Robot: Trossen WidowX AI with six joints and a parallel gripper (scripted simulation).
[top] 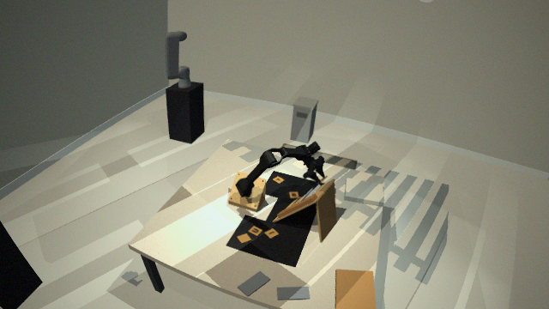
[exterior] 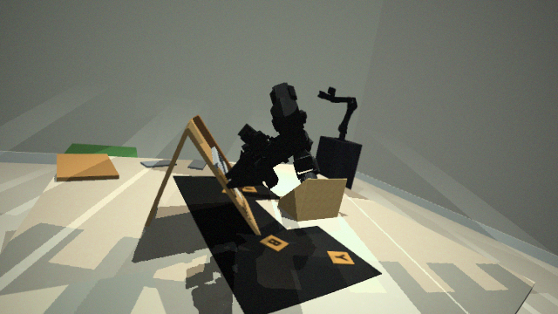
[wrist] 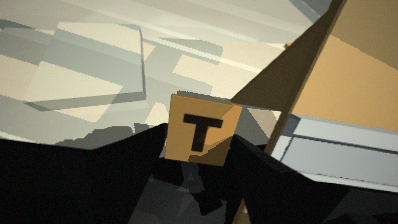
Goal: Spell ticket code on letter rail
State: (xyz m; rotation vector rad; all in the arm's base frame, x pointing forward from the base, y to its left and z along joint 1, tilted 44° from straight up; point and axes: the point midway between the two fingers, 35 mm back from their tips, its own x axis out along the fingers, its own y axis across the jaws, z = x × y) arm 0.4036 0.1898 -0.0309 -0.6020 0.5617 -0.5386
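Note:
My gripper (top: pixel 322 178) (exterior: pixel 228 182) (wrist: pixel 200 133) is shut on an orange tile marked T (wrist: pixel 212 111), held beside the near end of the pale grey rail (wrist: pixel 340 157) (exterior: pixel 221 161) on the leaning wooden board (wrist: pixel 360 85) (exterior: pixel 251 220) (top: pixel 327 215). In the wrist view a gap shows between tile and rail. No letter shows on the visible rail part. A Y tile (top: pixel 278 179) (exterior: pixel 341 257) and a B tile (top: pixel 293 195) (exterior: pixel 274 242) lie at one end of the black mat (top: pixel 292 253) (exterior: pixel 305 283). A U tile (top: pixel 256 231), an I-like tile (top: pixel 271 233) and an unreadable tile (top: pixel 244 238) lie at the other. The ticket's code is not readable.
Two grey plates (top: pixel 254 283) (top: pixel 293 293) and an orange block (top: pixel 355 287) (exterior: pixel 87 166) lie beyond the mat. The wooden arm base (top: pixel 237 203) (exterior: pixel 320 201) stands beside it. The board's rear leg panel stands behind the rail. Striped shadows cross the table.

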